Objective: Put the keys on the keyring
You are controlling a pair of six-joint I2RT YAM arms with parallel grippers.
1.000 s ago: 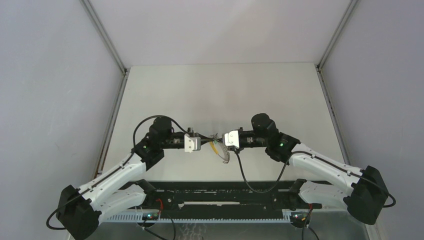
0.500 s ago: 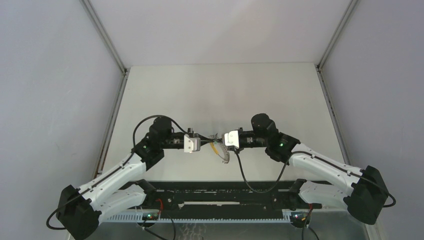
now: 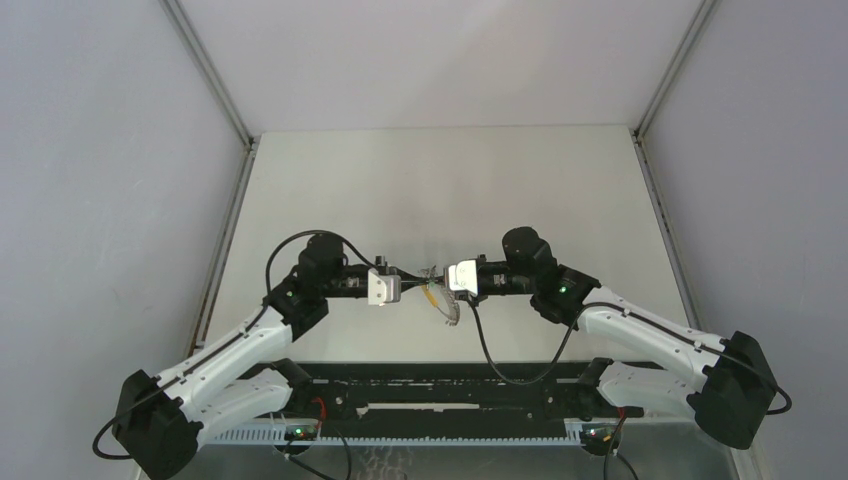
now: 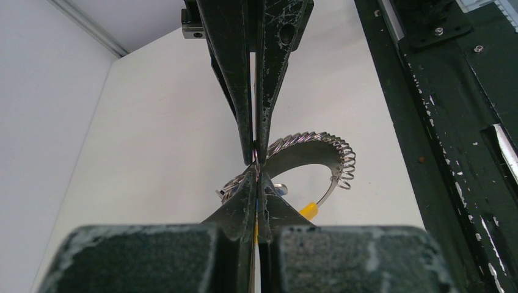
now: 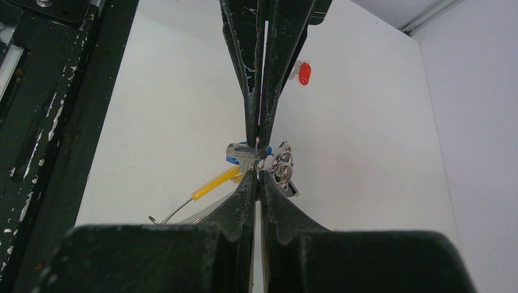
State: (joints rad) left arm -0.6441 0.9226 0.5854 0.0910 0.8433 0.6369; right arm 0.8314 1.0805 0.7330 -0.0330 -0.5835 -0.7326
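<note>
Flat white table (image 3: 420,190): lying under both arms, carrying one loose key.
Left gripper (image 4: 256,177), black two-finger claw: meeting the other claw tip to tip above the table, fingers pressing together; whether they are pinching anything I cannot tell.
Right gripper (image 5: 258,175), black two-finger claw: clamping on the small thin metal keyring (image 5: 281,166), holding it off the table.
Keyring: hanging where the tips are meeting, yellow tab (image 5: 215,183) sticking out, silvery wire coil (image 4: 317,143) arcing sideways.
Blue-headed silver key (image 5: 239,152): sitting right at the Left gripper's tips, just beside the keyring.
Red-headed silver key (image 5: 305,73): lying on the table, well apart.
</note>
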